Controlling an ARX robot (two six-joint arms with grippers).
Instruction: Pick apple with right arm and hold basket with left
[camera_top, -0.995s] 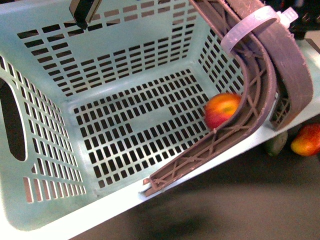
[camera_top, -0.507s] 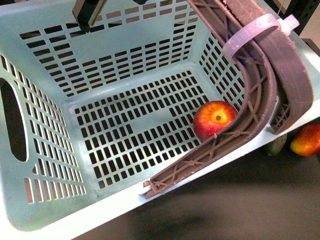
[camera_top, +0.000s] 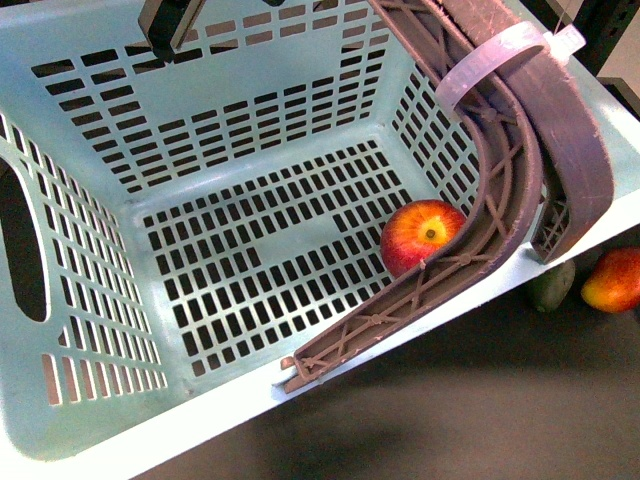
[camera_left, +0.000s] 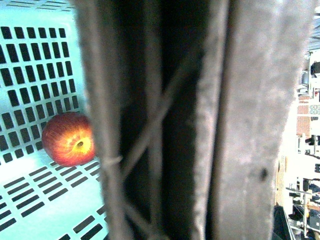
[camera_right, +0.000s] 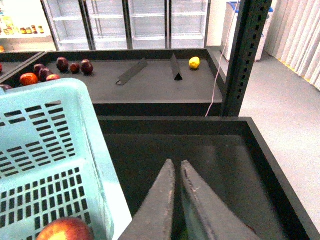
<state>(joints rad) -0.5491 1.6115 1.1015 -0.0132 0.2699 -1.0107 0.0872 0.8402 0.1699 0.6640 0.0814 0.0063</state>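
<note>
The pale mint basket (camera_top: 250, 110) fills the front view, tilted. Its two brown handles (camera_top: 520, 170) arch over the right side, tied with a white zip tie (camera_top: 490, 60). The red apple (camera_top: 425, 235) lies on the basket floor against the right wall, yellow stem dimple up, partly behind a handle. In the left wrist view the handles (camera_left: 200, 150) fill the picture up close, with the apple (camera_left: 69, 139) to the left of them; my left gripper is shut on the basket and its fingers do not show. My right gripper (camera_right: 176, 167) is shut and empty, outside the basket (camera_right: 50, 130) over a dark bin.
An oblong red-yellow fruit (camera_top: 612, 280) and a dark green fruit (camera_top: 552, 287) lie on the dark surface just outside the basket's right side. A black post (camera_right: 245, 55) stands beyond the bin. Farther shelves hold dark red fruit (camera_right: 62, 65) and a yellow one (camera_right: 194, 62).
The apple has rolled a little to the left out from behind the handle, and its stem dimple now faces up. The basket has shifted slightly.
</note>
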